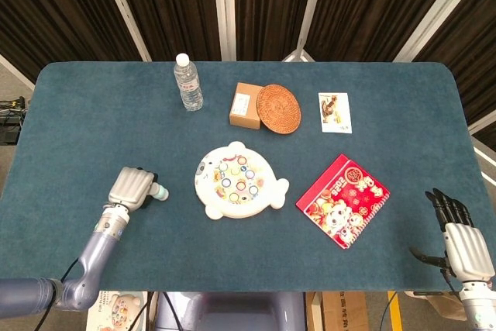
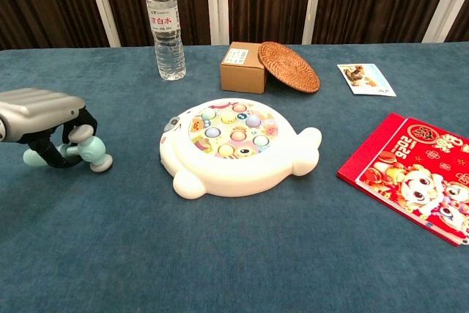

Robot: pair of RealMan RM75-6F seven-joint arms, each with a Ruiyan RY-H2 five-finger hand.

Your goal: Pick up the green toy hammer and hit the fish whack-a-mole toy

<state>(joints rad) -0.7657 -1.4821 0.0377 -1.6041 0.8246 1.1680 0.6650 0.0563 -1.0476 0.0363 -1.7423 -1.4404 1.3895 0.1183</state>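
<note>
My left hand (image 1: 132, 188) (image 2: 40, 115) grips the handle of the green toy hammer (image 2: 86, 152), whose pale green head (image 1: 159, 192) pokes out to the right, low over the blue table. The white fish whack-a-mole toy (image 1: 237, 180) (image 2: 234, 146) lies in the middle of the table, a short gap to the right of the hammer head, with several coloured pegs on top. At the lower right, my right hand (image 1: 459, 238) hovers above the table's near right corner, fingers spread and holding nothing.
A water bottle (image 1: 188, 83) (image 2: 165, 26) stands at the back left. A cardboard box (image 1: 246, 105) (image 2: 243, 67) with a woven coaster (image 1: 277, 108) leaning on it sits behind the fish toy. A small card (image 1: 335, 112) and a red booklet (image 1: 342, 199) (image 2: 409, 172) lie to the right.
</note>
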